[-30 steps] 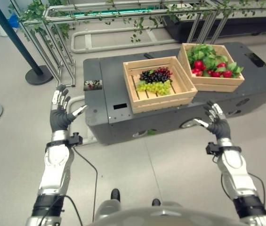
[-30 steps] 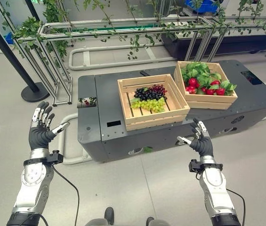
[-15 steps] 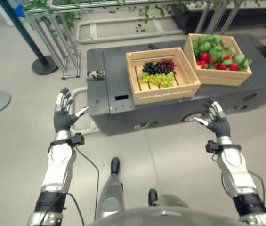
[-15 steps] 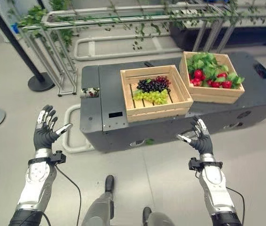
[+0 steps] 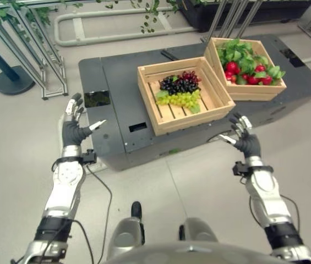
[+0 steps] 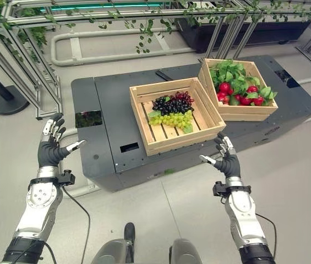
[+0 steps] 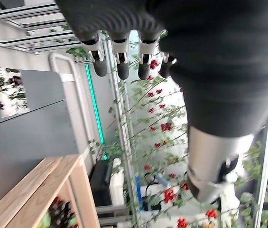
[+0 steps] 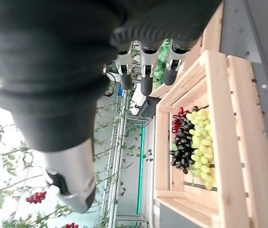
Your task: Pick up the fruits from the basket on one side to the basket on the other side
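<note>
Both the left hand [image 5: 74, 130] and right hand [image 5: 245, 142] are raised, fingers [image 6: 53, 127] spread, holding nothing; the green and dark grape bunches [image 5: 180, 92] in the slatted wooden crate [image 5: 173, 118] lie well ahead of them.

light: bright, even, overhead | shadows: soft, short, under the dark platform [image 6: 105, 115] and inside the wooden crates [image 6: 174, 115] | glare: pale sheen on floor [image 5: 12, 154] | blur: wrist views soft up close, background washed out

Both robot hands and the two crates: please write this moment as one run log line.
left robot hand: open, empty | right robot hand: open, empty | grapes: in near wooden crate | red fruit: in far wooden crate | step: not started
</note>
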You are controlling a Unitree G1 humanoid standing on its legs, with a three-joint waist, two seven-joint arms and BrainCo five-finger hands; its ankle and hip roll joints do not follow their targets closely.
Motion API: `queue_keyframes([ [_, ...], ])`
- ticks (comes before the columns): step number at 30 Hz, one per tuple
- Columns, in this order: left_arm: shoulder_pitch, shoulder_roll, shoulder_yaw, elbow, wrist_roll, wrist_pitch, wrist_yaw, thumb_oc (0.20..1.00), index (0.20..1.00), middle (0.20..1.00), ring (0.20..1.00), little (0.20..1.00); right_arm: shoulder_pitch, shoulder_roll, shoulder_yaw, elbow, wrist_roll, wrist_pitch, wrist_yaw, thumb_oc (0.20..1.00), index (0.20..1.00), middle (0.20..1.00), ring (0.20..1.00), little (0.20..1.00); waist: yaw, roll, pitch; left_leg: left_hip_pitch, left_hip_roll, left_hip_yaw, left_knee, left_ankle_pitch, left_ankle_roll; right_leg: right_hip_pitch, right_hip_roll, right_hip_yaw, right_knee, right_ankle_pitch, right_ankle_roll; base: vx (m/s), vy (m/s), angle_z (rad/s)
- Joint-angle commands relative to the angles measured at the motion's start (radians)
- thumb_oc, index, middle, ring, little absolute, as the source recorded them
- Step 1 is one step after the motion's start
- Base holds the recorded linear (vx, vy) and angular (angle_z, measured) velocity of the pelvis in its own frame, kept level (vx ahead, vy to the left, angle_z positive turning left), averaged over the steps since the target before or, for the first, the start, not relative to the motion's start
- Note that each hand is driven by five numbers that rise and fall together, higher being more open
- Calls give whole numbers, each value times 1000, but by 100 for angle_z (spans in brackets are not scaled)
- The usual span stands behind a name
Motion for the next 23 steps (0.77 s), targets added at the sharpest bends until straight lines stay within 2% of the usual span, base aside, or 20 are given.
queue_keyframes([
  [1, 3, 25, -2, -63, 20, -55, -11, 1000, 1000, 1000, 1000, 1000, -11, -29, -47, -39, -1, -58, -21, 1000, 1000, 1000, 1000, 1000, -20, -15, -37, -39, -2, -65, 51, -34, -60, 112, 24, -43, -158, 65, -8, 79, -32, 20],
  [3, 4, 16, -10, -57, 26, -56, -17, 1000, 1000, 1000, 1000, 1000, -11, -32, -47, -25, 4, -58, -26, 1000, 1000, 1000, 1000, 1000, -19, -17, -45, -30, -3, -61, 37, -30, -68, 142, 23, -25, -192, 80, -8, 71, -69, 62],
  [8, -4, 4, -29, -69, 17, -64, -31, 1000, 1000, 1000, 1000, 1000, -28, -53, -55, -14, -12, -60, -41, 1000, 1000, 1000, 1000, 1000, -16, 1, -74, -14, 5, -48, 22, -31, -85, 204, 11, -50, -284, 99, -13, 63, -69, 10],
  [23, 3, -10, -28, -72, -9, -61, -39, 1000, 1000, 1000, 1000, 1000, -4, -41, -51, -21, 3, -59, -25, 1000, 1000, 1000, 1000, 1000, -27, 6, -107, 42, 20, -60, 14, -43, -98, 265, 30, -41, -288, 67, -36, 45, -41, -2],
])
